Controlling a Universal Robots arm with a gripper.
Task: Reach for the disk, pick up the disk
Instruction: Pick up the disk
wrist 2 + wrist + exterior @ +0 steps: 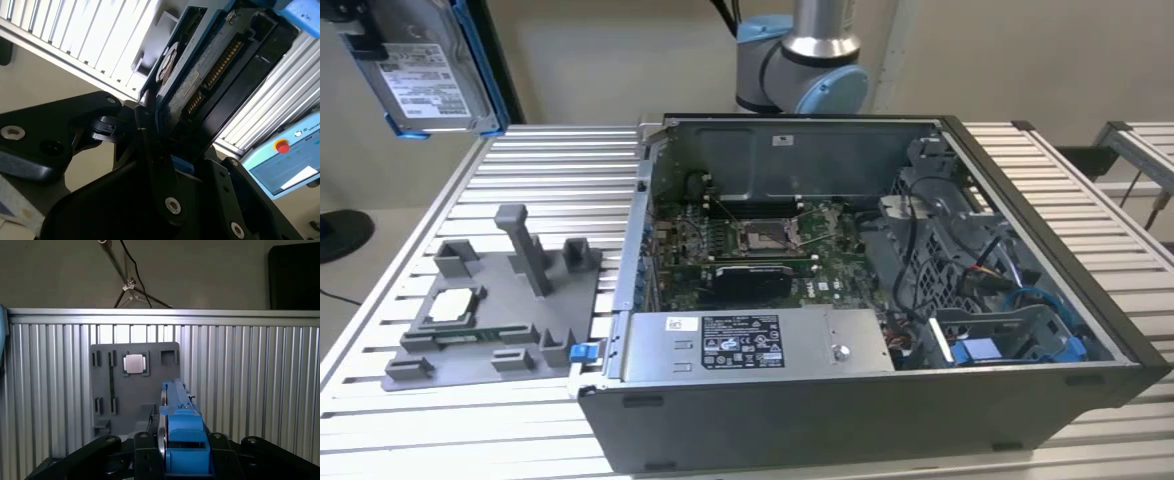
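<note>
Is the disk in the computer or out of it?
Out. The disk hangs high above the table at the exterior view's left, apart from the open computer, clamped in the gripper.

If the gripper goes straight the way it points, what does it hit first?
Likely the grey fixture tray, met by the disk that the gripper is shut on; its edge leads toward the tray in the first wrist view. Depth unclear.
</note>
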